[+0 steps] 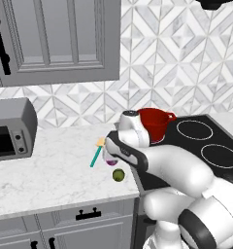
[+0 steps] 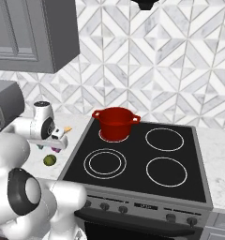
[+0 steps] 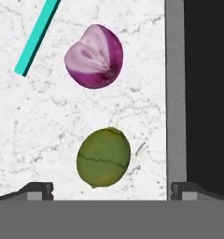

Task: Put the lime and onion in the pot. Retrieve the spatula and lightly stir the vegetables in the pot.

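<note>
Two vegetables on marble tabletop (image 3: 48, 140), centre of hand view: lime (image 3: 103, 158) low, onion (image 3: 94, 57) above it, apart. Teal spatula (image 3: 37, 35) handle at upper left of hand view; lying beside onion, left base view centre. Red pot (image 2: 116, 123) on stove (image 2: 147, 164), rear-left burner, right base view centre. Gripper (image 3: 111, 189) above lime; jaws spread wide, holding nothing, tips at lower left and lower right.

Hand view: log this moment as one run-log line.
gripper: open, above lime | onion: on counter beyond lime | spatula: untouched on counter | pot: on stove, no vegetables visible inside
</note>
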{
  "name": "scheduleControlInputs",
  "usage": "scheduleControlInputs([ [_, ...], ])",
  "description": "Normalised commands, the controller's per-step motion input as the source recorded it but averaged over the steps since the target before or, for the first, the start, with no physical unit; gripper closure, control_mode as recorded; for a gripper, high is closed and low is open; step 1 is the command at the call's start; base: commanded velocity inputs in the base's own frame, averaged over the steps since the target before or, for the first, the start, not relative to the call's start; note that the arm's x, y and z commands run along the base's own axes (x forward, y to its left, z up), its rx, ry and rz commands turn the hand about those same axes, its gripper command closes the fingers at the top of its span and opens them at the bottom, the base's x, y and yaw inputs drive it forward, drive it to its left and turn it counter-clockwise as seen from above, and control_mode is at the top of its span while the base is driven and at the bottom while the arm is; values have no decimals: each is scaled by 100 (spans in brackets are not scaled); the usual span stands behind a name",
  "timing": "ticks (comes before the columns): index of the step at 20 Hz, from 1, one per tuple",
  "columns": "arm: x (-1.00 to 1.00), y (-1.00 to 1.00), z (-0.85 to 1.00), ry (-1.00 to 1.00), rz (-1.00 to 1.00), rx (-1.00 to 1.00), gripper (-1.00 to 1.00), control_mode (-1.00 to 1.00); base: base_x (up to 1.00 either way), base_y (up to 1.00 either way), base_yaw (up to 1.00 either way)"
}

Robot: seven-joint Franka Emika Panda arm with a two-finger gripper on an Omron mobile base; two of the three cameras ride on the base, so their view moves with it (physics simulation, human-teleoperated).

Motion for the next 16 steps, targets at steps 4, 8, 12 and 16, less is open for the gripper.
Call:
scheduleControlInputs([
  [4, -1, 2, -42, 0, -8, 0, -100, -100, 0, 0, 0],
  [8, 0, 7, -37, 0, -9, 0, -100, -100, 0, 0, 0],
  [12, 0, 19, -18, 0, -10, 0, -100, -100, 0, 0, 0],
  [16, 0, 3, -13, 0, -11, 0, -100, -100, 0, 0, 0],
])
